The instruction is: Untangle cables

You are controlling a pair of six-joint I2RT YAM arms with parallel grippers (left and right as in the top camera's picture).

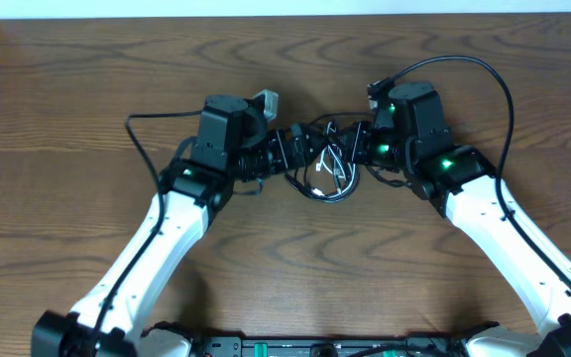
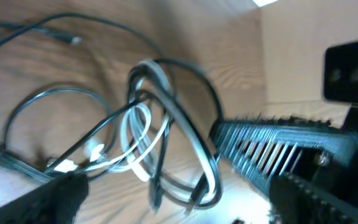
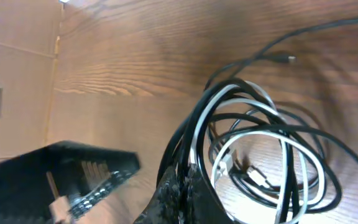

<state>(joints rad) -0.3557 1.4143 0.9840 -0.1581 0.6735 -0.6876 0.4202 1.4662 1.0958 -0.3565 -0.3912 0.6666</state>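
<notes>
Wood-grain surface (image 1: 87, 59) lay under everything. The left arm (image 1: 157, 238) and right arm (image 1: 509, 228) reached in from the near edge and met head-on at the middle. The cables (image 1: 330, 174) hung between them above the surface as one knot of overlapping loops. The knot was roughly round, so no clear long axis showed. Black loops made up most of it, and the white cable (image 3: 224, 163) was threaded through them. One black strand ran out of the knot, and its plug (image 3: 289, 60) pointed away from the tangle. The left end effector (image 1: 290, 151) stood wide open at the knot's left side, its fingers (image 2: 58, 193) far apart with loops lying between them. Whether any strand touched a finger could not be told through the blur. The right end effector (image 1: 362, 149) was closed at the knot's right side.
</notes>
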